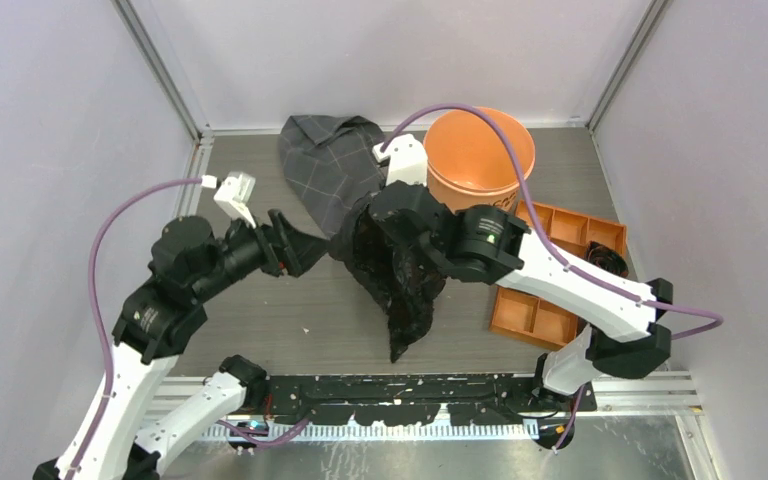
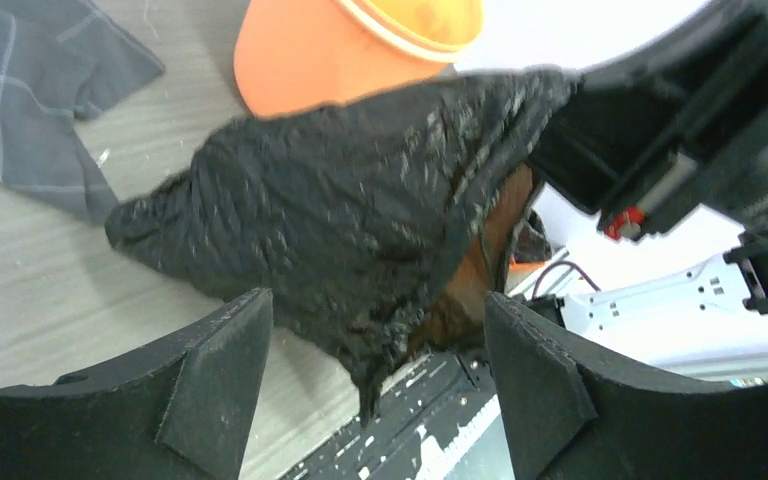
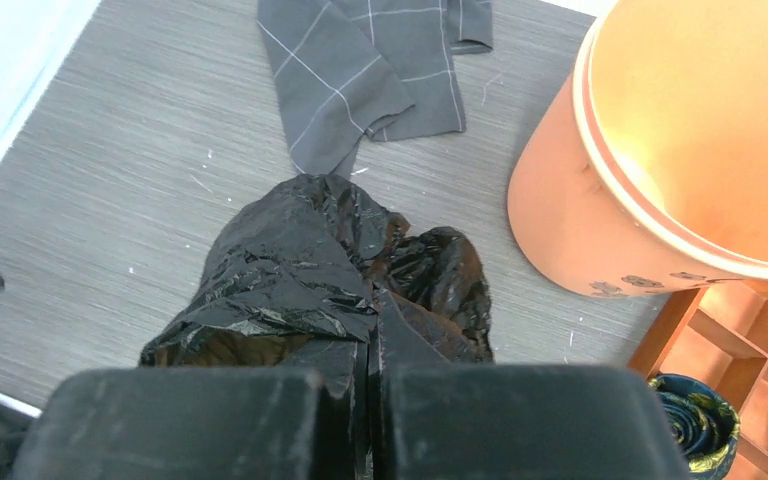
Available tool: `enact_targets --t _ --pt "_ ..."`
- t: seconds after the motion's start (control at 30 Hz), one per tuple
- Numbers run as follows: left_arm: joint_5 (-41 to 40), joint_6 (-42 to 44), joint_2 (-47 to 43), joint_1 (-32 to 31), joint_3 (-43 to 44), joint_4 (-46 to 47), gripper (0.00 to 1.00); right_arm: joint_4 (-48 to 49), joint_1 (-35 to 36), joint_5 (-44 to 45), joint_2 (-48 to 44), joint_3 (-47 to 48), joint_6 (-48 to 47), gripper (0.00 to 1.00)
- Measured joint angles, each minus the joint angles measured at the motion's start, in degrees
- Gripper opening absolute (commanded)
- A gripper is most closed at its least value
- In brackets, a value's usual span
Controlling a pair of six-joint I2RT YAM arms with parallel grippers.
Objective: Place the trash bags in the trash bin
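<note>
Looking over the grey wood-grain tabletop [image 1: 260, 320] boxed by white walls [image 1: 40, 150], I see open room front-left. R gripper [image 3: 372, 375] is pinched on the crumpled glossy black plastic trash bag [image 3: 300, 260], mid-table, near the round orange plastic bucket [image 1: 480, 150] at the back edge; L gripper [image 1: 298, 245] spread wide beside the bag.

Tabletop [image 1: 260, 320]: grey wood-grain, scattered with small pale specks. Far edge, left of middle: grey checked cloth [image 1: 325, 165], lying flat and rumpled. Just right of it, with a gap between: round orange bucket [image 1: 480, 150], upright, mouth open. Right edge: flat orange tray [image 1: 530, 315] with square compartments, set askew. Middle: black trash bag [image 1: 400, 280] hangs down; unclear whether it touches the tabletop.
</note>
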Motion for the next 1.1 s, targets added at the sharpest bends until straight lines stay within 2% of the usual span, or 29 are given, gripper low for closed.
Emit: enact_targets --t 0.2,0.3,0.4,0.5,0.6,0.87,1.1 --pt "1.3 -4.7 -8.0 -1.6 -16.3 1.6 0.74 -1.7 -2.2 0.1 4.4 1.6 0.0 0.00" --pt "0.9 -7.4 -8.5 -4.9 -23.9 2.3 0.73 -2.4 -3.7 -0.2 4.8 1.6 0.0 0.01" --pt "-2.2 -10.1 -7.9 -12.0 -28.8 4.8 0.74 -2.9 -4.8 -0.5 5.0 2.3 0.2 0.01" --pt "-6.5 -12.0 -6.4 -20.6 -31.6 9.1 0.74 -3.1 -5.5 -0.8 5.8 4.5 0.5 0.00" --pt "-11.3 -12.9 -4.1 -26.3 -33.8 14.5 0.74 -3.3 -5.6 -1.2 7.1 7.0 0.8 0.01" --pt "-22.9 -15.2 4.0 -33.8 -36.9 26.5 0.78 -5.1 -5.6 -2.2 8.8 9.9 1.7 0.01" --pt "-35.3 -19.3 6.8 -40.4 -38.4 35.8 0.79 -6.3 -5.6 -2.2 9.7 12.7 3.9 0.01"
